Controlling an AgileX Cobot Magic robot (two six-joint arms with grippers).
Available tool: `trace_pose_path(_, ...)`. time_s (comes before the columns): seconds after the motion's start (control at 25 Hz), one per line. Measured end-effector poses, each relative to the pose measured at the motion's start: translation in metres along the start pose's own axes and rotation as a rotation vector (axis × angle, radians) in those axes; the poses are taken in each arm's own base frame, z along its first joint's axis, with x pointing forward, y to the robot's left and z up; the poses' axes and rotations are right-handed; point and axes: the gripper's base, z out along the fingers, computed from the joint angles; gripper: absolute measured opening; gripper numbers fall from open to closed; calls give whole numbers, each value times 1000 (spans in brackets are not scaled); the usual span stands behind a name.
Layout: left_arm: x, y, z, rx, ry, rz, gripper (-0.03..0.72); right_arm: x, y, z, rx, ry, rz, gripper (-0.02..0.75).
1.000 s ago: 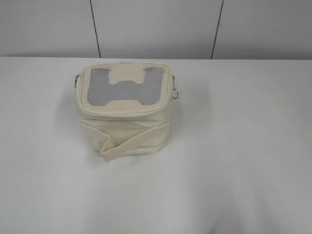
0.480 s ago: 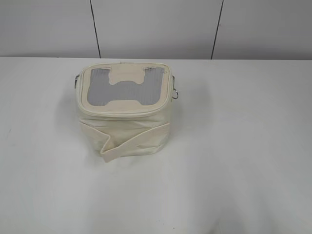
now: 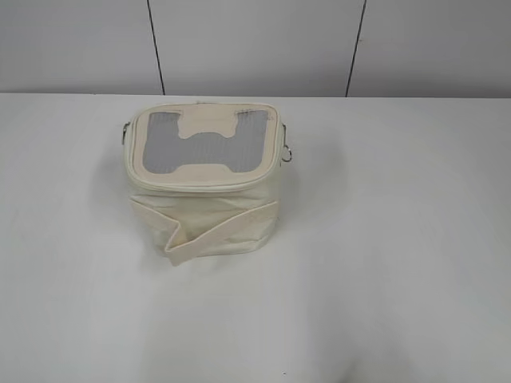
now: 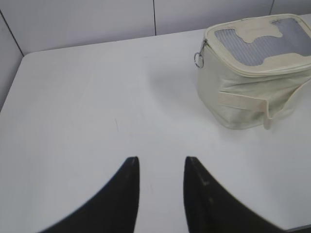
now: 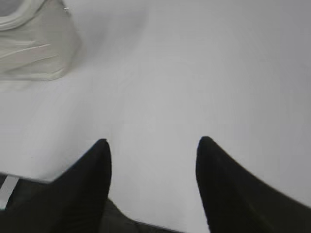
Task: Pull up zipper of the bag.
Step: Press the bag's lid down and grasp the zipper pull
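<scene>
The cream-white bag (image 3: pixel 204 209) stands on the white table, left of centre, with its cream top and grey mesh H panel facing up and the strap wrapped round its body. The zipper track (image 3: pixel 196 186) runs round the top rim. A silver ring hangs at the bag's right end (image 3: pixel 289 155) and another at its left end (image 4: pixel 198 59); I cannot tell which is the pull. No gripper shows in the exterior view. My left gripper (image 4: pixel 161 162) is open and empty, well short of the bag (image 4: pixel 243 97). My right gripper (image 5: pixel 154 144) is open and empty, with the bag (image 5: pixel 36 48) at the upper left.
The white table (image 3: pixel 383 239) ends at a grey panelled wall (image 3: pixel 255 48) behind the bag. The table's near edge (image 5: pixel 29 178) shows under the right gripper.
</scene>
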Motion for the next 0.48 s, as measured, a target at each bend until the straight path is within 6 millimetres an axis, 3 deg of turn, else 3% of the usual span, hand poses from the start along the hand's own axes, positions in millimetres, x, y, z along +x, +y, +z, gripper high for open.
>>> trace_pose_path(0.2, 0, 0, 0, 0, 0, 0, 238, -41, 16, 41, -223, 64, -106, 419)
trace_pose_path(0.32, 0, 0, 0, 0, 0, 0, 238, -73, 21, 87, -337, 109, -124, 416)
trace_pose_path(0.48, 0, 0, 0, 0, 0, 0, 238, -118, 31, 169, -506, 145, -184, 413)
